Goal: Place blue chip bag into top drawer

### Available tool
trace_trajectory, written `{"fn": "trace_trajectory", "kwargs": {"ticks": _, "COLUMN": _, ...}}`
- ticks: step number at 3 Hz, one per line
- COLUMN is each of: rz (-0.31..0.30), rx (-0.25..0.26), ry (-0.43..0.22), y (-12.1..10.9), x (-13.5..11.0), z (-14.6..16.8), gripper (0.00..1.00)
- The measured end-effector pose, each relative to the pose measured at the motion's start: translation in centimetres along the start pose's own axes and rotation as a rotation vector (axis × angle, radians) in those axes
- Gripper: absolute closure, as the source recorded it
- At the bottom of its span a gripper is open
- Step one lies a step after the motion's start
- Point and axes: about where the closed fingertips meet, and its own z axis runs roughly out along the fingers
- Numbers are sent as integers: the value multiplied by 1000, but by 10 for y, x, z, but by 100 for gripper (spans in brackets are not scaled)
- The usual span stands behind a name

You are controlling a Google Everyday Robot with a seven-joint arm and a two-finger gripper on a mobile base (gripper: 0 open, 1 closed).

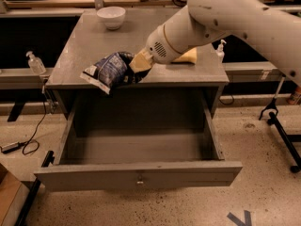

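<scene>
The gripper (137, 63) was clamped on the blue chip bag (109, 70), holding it at the near edge of the cabinet top (84, 41), above the far left of the pulled-out top drawer (138, 175).

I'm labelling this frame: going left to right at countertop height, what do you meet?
From the left: clear pump bottle → blue chip bag → tool, gripping the bag's right end at the front edge of the cabinet top → yellow sponge → second pump bottle.
</scene>
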Motion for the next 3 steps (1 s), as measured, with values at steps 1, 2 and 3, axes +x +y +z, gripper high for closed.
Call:
{"fn": "trace_trajectory", "kwargs": {"ticks": 1, "rz": 95, "rx": -43, "ry": 67, "y": 24, "x": 49, "z": -25, "gripper": 100}}
{"fn": "trace_trajectory", "kwargs": {"ticks": 2, "rz": 272, "rx": -85, "ry": 146, "y": 45, "x": 119, "z": -33, "gripper": 100}}
{"fn": "trace_trajectory", "kwargs": {"ticks": 3, "rz": 372, "rx": -94, "ry": 174, "y": 48, "x": 158, "z": -21, "gripper": 100}}
